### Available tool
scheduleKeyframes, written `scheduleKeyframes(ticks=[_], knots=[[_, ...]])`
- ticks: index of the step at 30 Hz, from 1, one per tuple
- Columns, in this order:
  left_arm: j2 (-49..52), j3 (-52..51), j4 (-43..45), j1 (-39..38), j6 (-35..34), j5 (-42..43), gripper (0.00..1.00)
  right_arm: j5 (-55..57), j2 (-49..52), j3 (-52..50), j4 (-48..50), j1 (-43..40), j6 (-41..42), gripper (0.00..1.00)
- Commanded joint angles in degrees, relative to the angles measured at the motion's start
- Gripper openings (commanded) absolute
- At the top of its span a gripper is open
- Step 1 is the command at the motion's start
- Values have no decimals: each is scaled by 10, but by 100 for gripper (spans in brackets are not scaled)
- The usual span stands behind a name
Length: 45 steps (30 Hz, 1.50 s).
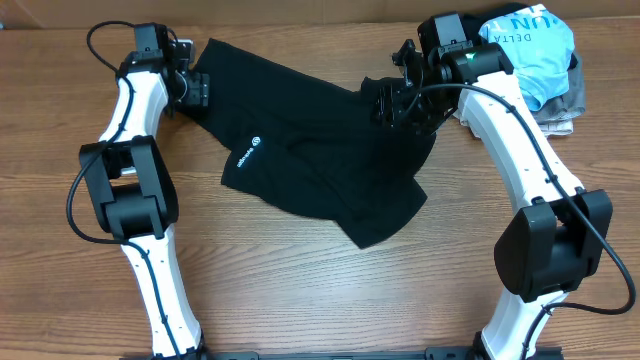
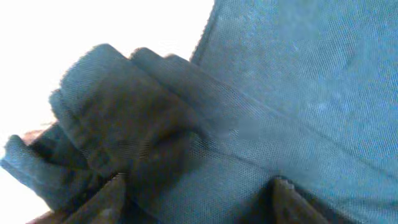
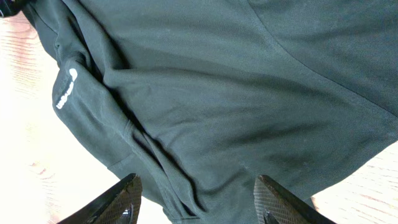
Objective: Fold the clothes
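Black fabric of the clothes (image 2: 280,93) is crowding the left claw (image 2: 199,202), whose fingers (image 2: 109,198) are standing spread with a bunched corner between them. Right claw (image 3: 196,199) is likewise hanging spread, well above the cloth. Clothes are lying crumpled across the surface (image 1: 300,300) between both arms, wrinkly, white logo (image 1: 248,152) facing up. Step judged: gripping the far edge. Each claw should be closing on matching corners, then pulling evenly, so creases are flattening.
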Motion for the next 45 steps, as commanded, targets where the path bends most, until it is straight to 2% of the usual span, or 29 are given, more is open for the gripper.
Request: scheduleKeyframes(ticks=[1, 2, 3, 5, 6, 9, 10, 13, 15, 17, 18, 19, 21, 23, 26, 27, 30, 33, 39, 45], knots=[[19, 6, 13, 5, -10, -4, 58, -5, -9, 12, 8, 3, -4, 61], [19, 6, 14, 5, -14, -11, 49, -3, -9, 12, 10, 3, -4, 61], [19, 6, 12, 5, -38, -44, 29, -3, -9, 12, 12, 3, -4, 60], [17, 9, 3, 7, -63, -82, 12, -3, -9, 12, 11, 3, -4, 58], [10, 27, -35, 12, -88, -119, 4, -3, -9, 12, 11, 3, -2, 56], [-23, 99, -175, 34, -93, -137, 4, -4, -9, 12, -11, 3, 26, 47], [-41, 140, -247, 44, -93, -136, 4, -5, -9, 12, -25, 3, 38, 46], [-70, 200, -369, 57, -93, -136, 4, -12, -12, 12, -90, 11, 57, 46], [-99, 233, -468, 66, -84, -142, 8, 2, -12, 10, -153, 35, 61, 47], [-110, 233, -512, 81, -85, -184, 12, 25, -12, 1, -177, 79, 81, 47], [-109, 229, -518, 88, -85, -183, 23, 27, -12, -11, -167, 97, 91, 50], [-109, 225, -518, 95, -85, -181, 43, 27, -12, -27, -154, 112, 97, 53], [-110, 225, -515, 104, -85, -181, 71, 33, -12, -77, -97, 135, 118, 56], [-110, 225, -502, 111, -85, -175, 84, 62, -12, -121, -44, 140, 141, 60], [-110, 225, -495, 108, -57, -85, 86, 68, -12, -203, 40, 140, 143, 63], [-110, 225, -490, 104, -33, -28, 88, 68, -12, -237, 75, 140, 143, 63], [-110, 225, -483, 101, -9, 61, 88, 71, -11, -288, 142, 140, 142, 62], [-110, 225, -481, 96, -7, 71, 88, 94, -9, -336, 191, 140, 141, 53], [-110, 225, -470, 90, -7, 73, 89, 173, 21, -361, 197, 125, 192, 46], [-110, 225, -457, 82, -7, 75, 90, 233, 23, -360, 245, 45, 193, 41]])
